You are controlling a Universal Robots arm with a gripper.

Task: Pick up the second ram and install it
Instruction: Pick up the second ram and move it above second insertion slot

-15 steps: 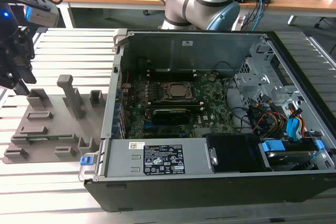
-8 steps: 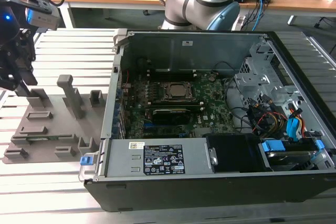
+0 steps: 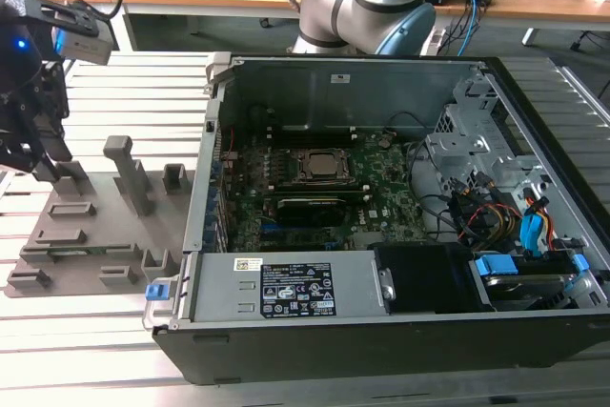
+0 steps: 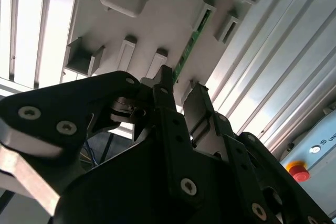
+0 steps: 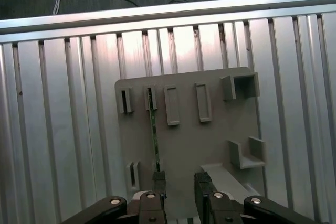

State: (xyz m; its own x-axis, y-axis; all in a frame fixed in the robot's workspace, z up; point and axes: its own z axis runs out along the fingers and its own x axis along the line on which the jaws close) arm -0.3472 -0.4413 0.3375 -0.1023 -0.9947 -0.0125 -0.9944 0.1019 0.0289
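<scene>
The second ram (image 5: pixel 154 129) is a thin green stick standing on edge in the slots of the grey holder tray (image 5: pixel 210 145); the second wrist view shows its green edge (image 4: pixel 185 55). My gripper (image 5: pixel 180 184) hovers open well above the tray at the stick's near end. One dark finger (image 5: pixel 158 182) lines up with the ram's end, the other (image 5: pixel 203 183) stands apart over bare tray. Nothing is held between them. In the exterior view the gripper (image 3: pixel 48 171) hangs over the tray's far left corner (image 3: pixel 57 235). The motherboard (image 3: pixel 315 202) lies inside the open computer case (image 3: pixel 381 264).
The tray carries several raised posts and brackets (image 3: pixel 129 173). It lies on a ribbed aluminium table (image 5: pixel 68 129). The case's metal side wall (image 3: pixel 205 188) rises at the tray's right in the exterior view. Cables and drive bays (image 3: pixel 515 226) fill the case's right part.
</scene>
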